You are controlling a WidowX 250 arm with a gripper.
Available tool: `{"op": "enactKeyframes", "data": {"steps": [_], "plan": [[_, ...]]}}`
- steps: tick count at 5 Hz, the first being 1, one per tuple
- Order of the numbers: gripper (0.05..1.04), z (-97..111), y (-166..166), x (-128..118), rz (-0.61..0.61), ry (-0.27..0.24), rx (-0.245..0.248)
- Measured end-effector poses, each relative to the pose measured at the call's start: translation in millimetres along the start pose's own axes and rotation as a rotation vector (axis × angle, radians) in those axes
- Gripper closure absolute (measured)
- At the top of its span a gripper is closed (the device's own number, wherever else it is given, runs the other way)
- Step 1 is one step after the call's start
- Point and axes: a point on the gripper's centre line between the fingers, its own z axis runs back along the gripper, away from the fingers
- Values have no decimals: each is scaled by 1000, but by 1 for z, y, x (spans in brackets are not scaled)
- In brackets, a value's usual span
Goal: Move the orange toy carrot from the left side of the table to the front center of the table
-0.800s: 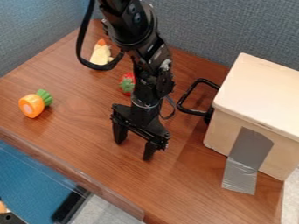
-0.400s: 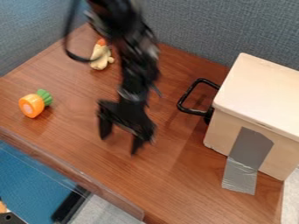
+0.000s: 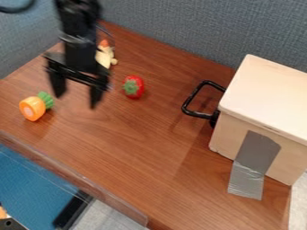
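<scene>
From where I stand, the gripper (image 3: pixel 76 95) hangs over the far left part of the counter (image 3: pixel 162 134), its jaws spread with nothing pinched between them. The toy carrot (image 3: pixel 32 108), an orange piece with a green top, lies near it, lower and to the left; the red strawberry (image 3: pixel 133 86) sits to its right, and a pale yellow toy (image 3: pixel 105 57) with an orange tip lies behind. All three are loose on the wood, so I'd judge that no piece is secured, and any lifting or placing of them is undone; how much is left I can't tell. The counter has a reddish-brown grain. At the right stands a pale wooden box (image 3: pixel 267 96), grey tape (image 3: pixel 255 157) down its side and a black looped bar (image 3: pixel 196 114) beside it. Blue-grey partitions (image 3: pixel 180 36) rise behind, and a blue surface (image 3: pixel 27 179) shows below the near edge.
</scene>
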Motion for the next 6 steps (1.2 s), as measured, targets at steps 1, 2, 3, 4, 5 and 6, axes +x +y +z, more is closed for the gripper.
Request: {"op": "enactKeyframes", "data": {"steps": [1,2,3,4,5,6], "plan": [[83,5,44,5,44,-21,20],[83,-9,67,10,65,1,33],[83,-33,72,12,46,51,38],[83,-52,77,12,50,73,72],[83,-68,76,7,59,109,73],[141,-70,75,6,54,110,69]]}}
